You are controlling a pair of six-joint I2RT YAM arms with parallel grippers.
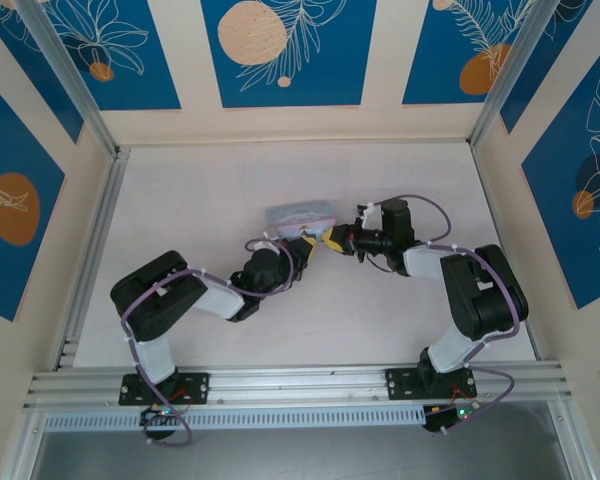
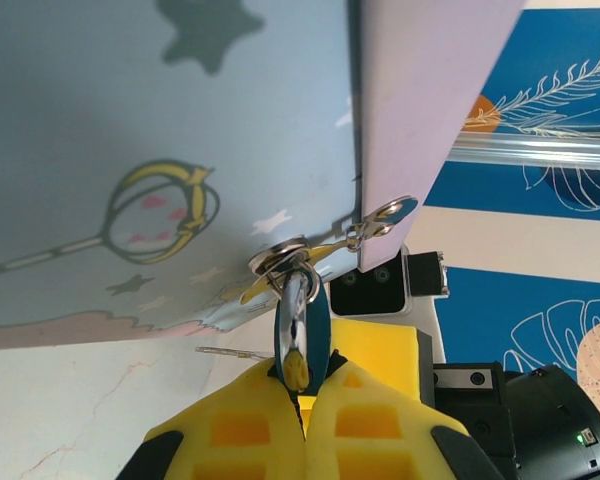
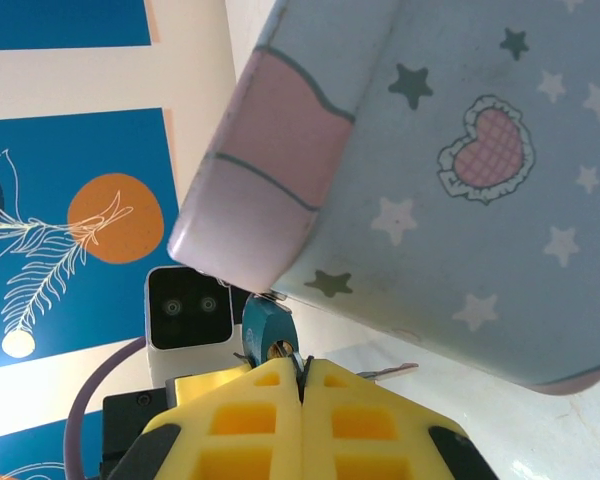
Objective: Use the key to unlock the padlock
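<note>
Just in front of the tin (image 1: 300, 214), in the top view, the left pincer (image 1: 307, 246) and the right pincer (image 1: 330, 240) met tip to tip over the tabletop (image 1: 210, 190).

In the left wrist view, the padlock (image 2: 315, 320) hung at the tin's lower edge, with its shackle passing through the tin's metal clasp (image 2: 280, 262). The left pincer was shut, its tips just by the padlock's lower end. The key (image 2: 220, 352) stuck out sideways at the padlock's lower end, above the tabletop.

In the right wrist view, the right pincer had its fingers pressed together, with their tips just under the padlock's keyhole end. The key was near the tin's lower edge.
</note>
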